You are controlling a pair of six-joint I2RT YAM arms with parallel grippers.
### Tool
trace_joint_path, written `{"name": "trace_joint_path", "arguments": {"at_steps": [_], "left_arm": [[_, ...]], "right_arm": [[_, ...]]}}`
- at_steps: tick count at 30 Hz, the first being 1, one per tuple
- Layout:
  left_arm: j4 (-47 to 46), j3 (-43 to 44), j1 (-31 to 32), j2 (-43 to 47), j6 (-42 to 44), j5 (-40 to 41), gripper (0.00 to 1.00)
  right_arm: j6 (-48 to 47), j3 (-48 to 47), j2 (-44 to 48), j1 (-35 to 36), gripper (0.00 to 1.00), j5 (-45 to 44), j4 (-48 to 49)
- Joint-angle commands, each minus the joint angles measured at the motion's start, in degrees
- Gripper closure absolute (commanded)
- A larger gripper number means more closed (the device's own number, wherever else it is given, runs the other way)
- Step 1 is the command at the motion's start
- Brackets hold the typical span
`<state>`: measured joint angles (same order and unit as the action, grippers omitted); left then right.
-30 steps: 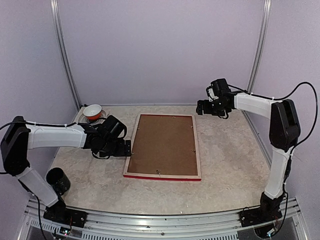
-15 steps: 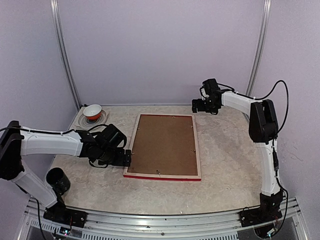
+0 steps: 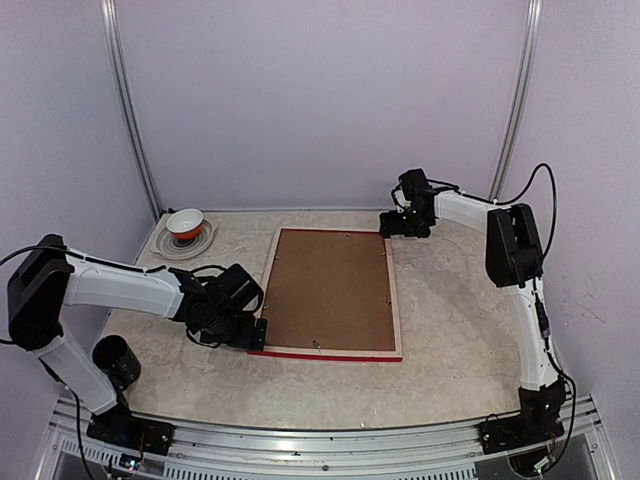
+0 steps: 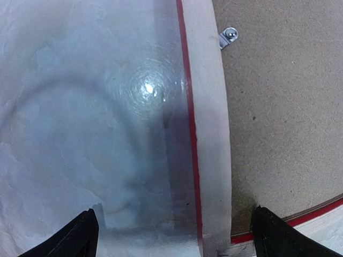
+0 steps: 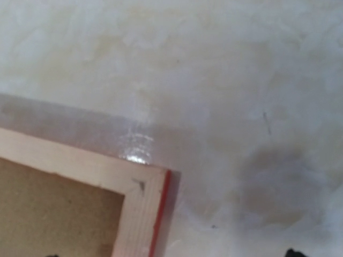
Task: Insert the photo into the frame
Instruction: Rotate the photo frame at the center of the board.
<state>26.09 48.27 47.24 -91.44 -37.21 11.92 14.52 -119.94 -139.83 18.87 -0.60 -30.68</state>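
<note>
The frame (image 3: 395, 300) lies face down in the middle of the table, pale wood back up, with a red edge showing. The brown backing board (image 3: 328, 288) sits in it. The photo is not in view. My left gripper (image 3: 252, 331) is open at the frame's near-left corner. In the left wrist view its fingertips (image 4: 83, 235) stand either side of the left rail (image 4: 209, 134), one over the table, one over the backing board (image 4: 284, 107). My right gripper (image 3: 392, 225) is open, just above the far-right corner (image 5: 144, 187), holding nothing.
A small metal clip (image 4: 229, 35) sits on the frame's inner edge. A white and red bowl (image 3: 185, 222) on a plate stands at the back left. A black cup (image 3: 115, 358) stands by the left arm near the front-left edge.
My left gripper has slid along the frame's left edge towards its near-left corner. My right gripper has moved left to the frame's far-right corner.
</note>
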Motion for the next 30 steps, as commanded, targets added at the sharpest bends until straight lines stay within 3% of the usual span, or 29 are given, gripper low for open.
{"name": "trace_joint_path", "arguments": {"at_steps": [1,18,30], "left_arm": [[0.23,-0.24,0.65,-0.69,1.15,-0.84,0.01],[3.77,1.38,-0.05,-2.99,0.26,5.02,0.01],[4.06,1.42,-2.08,-2.67,-0.23,6.05,0.08]], "right_arm": [[-0.92,-0.14,-0.96,-0.43,0.1,1.8,-0.99],[-1.99,0.95,-3.19,-0.5,0.09,-3.7,-1.96],[-1.16,0.84,-4.2,-1.03,0.05,-9.47,-2.2]]}}
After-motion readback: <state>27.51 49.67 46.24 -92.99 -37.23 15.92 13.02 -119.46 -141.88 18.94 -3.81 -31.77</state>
